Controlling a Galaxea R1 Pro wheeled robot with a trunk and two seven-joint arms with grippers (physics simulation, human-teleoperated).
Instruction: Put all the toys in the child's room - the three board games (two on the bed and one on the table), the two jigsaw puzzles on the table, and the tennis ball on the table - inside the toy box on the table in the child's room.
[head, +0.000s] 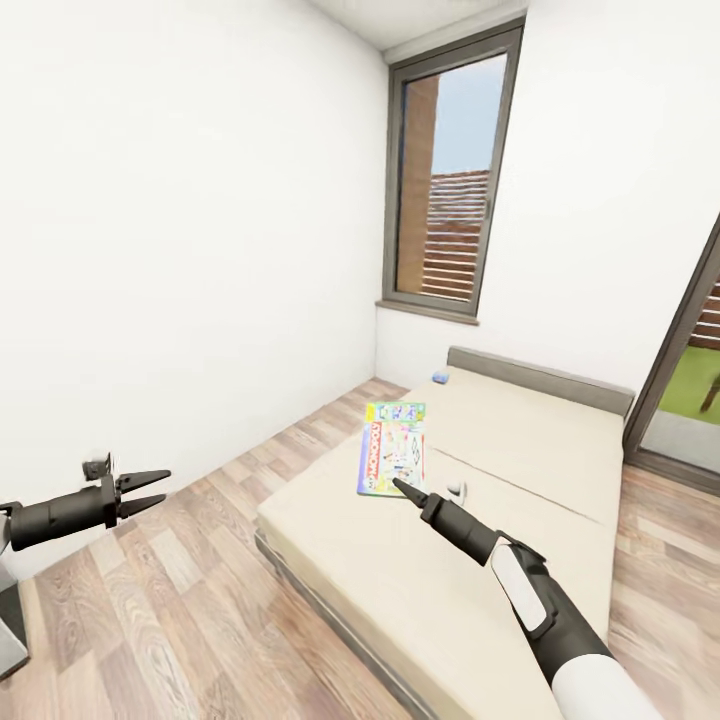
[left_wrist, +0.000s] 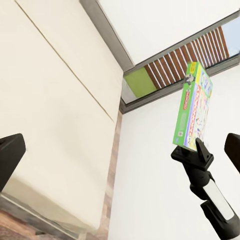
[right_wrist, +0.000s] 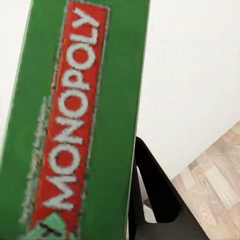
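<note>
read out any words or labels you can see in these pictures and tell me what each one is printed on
"MONOPOLY": white letters on a red band along the green side of the board game, held in the right gripper.
The print on the game's white face in the head view is too blurred to read.
The small blue box on the bed is too small to read.

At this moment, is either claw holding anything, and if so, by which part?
The right claw grips the flat green Monopoly board game box at one narrow end edge. The left claw is open and empty.
</note>
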